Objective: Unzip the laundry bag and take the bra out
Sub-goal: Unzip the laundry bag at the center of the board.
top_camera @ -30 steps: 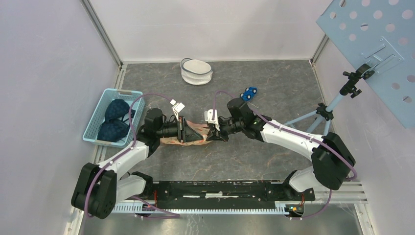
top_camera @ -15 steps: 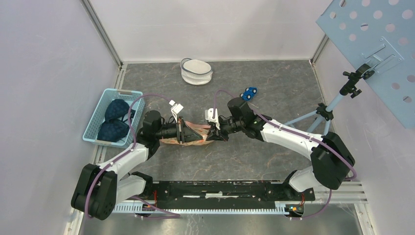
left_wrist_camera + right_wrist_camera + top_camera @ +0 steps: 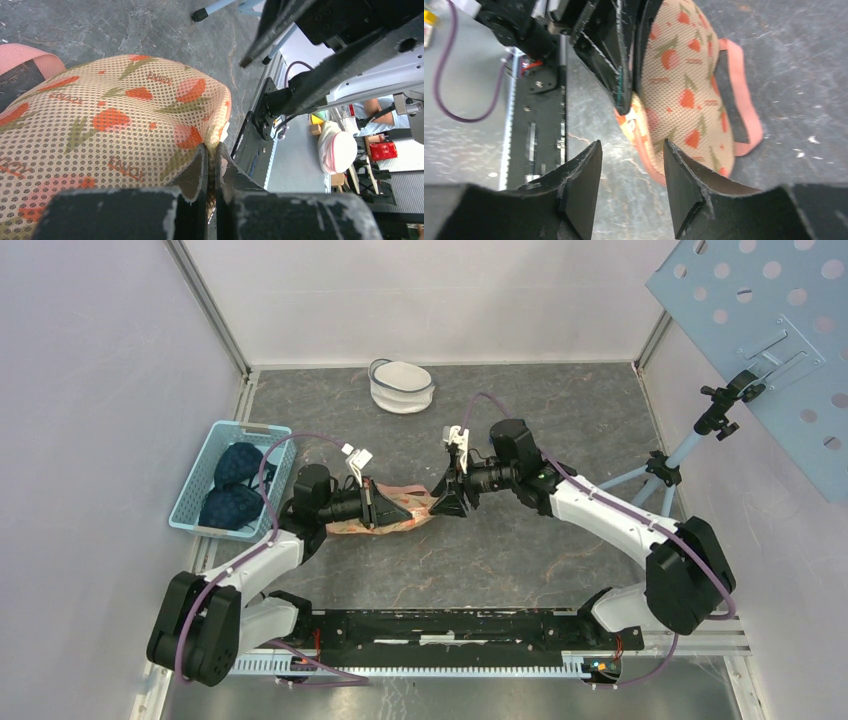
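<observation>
Left of the desk's centre, toward its near edge, lies the tulip-print mesh laundry bag (image 3: 110,115), a fold of its mesh pinched tight in the left gripper (image 3: 211,156). The right gripper (image 3: 630,150) hovers just beside the bag's end, jaws spread and empty. The bag looks light, soft and floppy, likely to bunch. The zip pull, which cannot be made out, is the place to grip.

Laundry bag (image 3: 395,525) lying mid table (image 3: 560,410), left gripper (image 3: 400,507) clamping its right end, right gripper (image 3: 447,502) hovering just right. Basket (image 3: 192,478) sitting left; hamper (image 3: 401,385) standing behind.
</observation>
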